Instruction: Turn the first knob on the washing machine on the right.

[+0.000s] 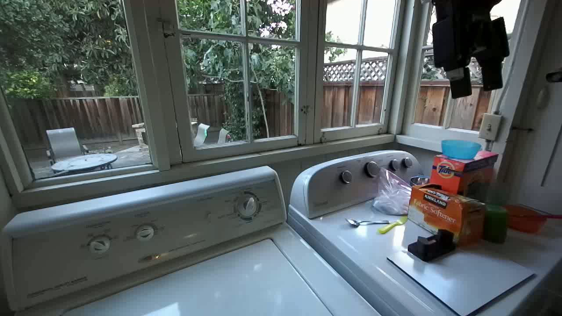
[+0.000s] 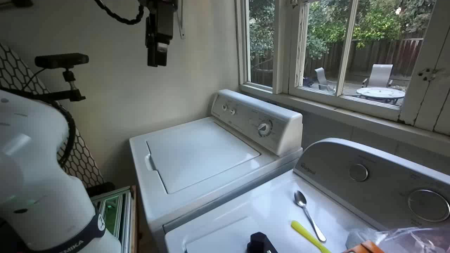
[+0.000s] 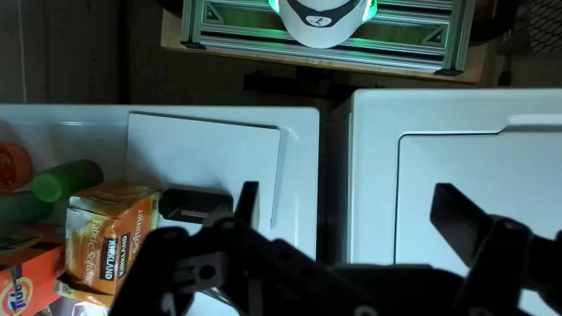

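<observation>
The washing machine (image 1: 325, 197) is the white one with a rounded raised console, on the right in both exterior views (image 2: 274, 200). The first knob (image 1: 346, 177) is the small round dark end knob of its row, also in an exterior view (image 2: 358, 172). My gripper (image 1: 477, 87) hangs high above the machines, pointing down, apart from the knob. It shows at the top in an exterior view (image 2: 157, 62). In the wrist view its fingers (image 3: 347, 210) are wide apart with nothing between them. The machine's top (image 3: 303, 175) shows there at left; the knobs are out of view.
Another white machine (image 1: 219, 281) with paler knobs stands beside it. On the task machine lie a white board (image 1: 487, 281), a black tape dispenser (image 1: 432, 245), a softener box (image 1: 443, 213), a Tide box (image 1: 461, 173), a plastic bag (image 1: 390, 195), a spoon (image 1: 355, 222) and a yellow-green utensil (image 1: 390, 224).
</observation>
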### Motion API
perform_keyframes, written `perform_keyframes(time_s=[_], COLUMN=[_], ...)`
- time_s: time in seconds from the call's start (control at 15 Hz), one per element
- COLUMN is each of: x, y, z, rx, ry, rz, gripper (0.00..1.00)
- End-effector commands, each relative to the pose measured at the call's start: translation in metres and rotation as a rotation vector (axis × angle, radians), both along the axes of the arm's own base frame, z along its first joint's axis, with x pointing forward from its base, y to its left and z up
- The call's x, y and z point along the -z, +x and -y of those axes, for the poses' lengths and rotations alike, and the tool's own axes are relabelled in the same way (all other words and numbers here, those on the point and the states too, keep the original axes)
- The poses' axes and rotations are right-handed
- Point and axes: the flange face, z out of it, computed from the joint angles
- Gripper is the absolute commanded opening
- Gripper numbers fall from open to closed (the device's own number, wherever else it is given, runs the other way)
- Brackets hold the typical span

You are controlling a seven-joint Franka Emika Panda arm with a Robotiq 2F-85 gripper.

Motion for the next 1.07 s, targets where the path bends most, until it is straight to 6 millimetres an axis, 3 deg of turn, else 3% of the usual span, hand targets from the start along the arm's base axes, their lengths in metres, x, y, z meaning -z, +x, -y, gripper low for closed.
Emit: perform_keyframes(time_s=[0.0,0.33,0.47,0.73,1.0], x=[-0.001,-0.001,0.011,0.043,0.083], y=[0.0,0.0,0.007,0.044,0.094], z=[0.0,0.0,-0.003,-0.01,-0.01], rx=[0.0,0.0,0.011,0.004,0.017], ry=[0.0,0.0,0.046,0.089,0.092], rz=[-0.001,-0.001,0.069,0.161,0.208], gripper=[1.0,1.0,1.0,1.0,1.0])
